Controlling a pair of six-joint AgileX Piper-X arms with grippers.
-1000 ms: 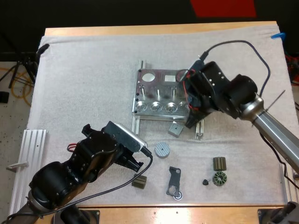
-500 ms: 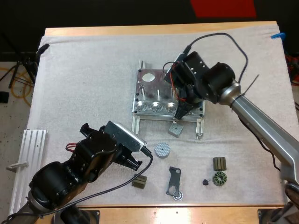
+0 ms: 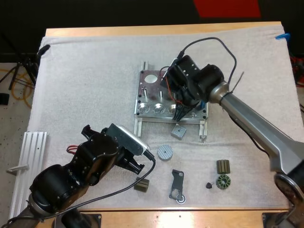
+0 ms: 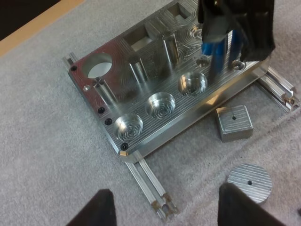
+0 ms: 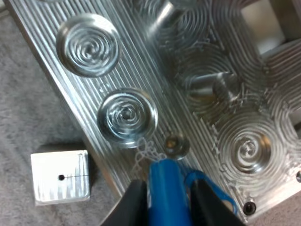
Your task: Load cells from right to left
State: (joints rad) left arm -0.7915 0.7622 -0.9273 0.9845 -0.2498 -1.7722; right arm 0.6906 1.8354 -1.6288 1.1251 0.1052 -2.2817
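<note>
The metal fixture (image 3: 156,95) lies mid-mat with three round pockets along its near edge. My right gripper (image 3: 182,110) hangs over the fixture's near right corner, shut on a blue cylinder (image 5: 162,190). The cylinder's tip points down beside the rightmost pocket (image 5: 127,115), close to a small hole (image 5: 175,143). From the left wrist view, that blue cylinder (image 4: 217,54) stands above the fixture (image 4: 141,94) next to the rightmost pocket (image 4: 193,84). My left gripper (image 3: 137,164) is high over the mat in front of the fixture, open, its fingers (image 4: 101,209) wide apart on nothing.
A square metal block (image 3: 178,131) and a ribbed metal disc (image 3: 164,152) lie just in front of the fixture. Nearer the front edge are a dark bracket (image 3: 177,185), a small dark block (image 3: 141,185), a toothed ring (image 3: 223,181) and another dark block (image 3: 223,166). An aluminium rail (image 3: 28,161) lies far left.
My right gripper has swung left and farther back, from the fixture's near right corner to above its right-hand pocket. The left arm has stayed put.
</note>
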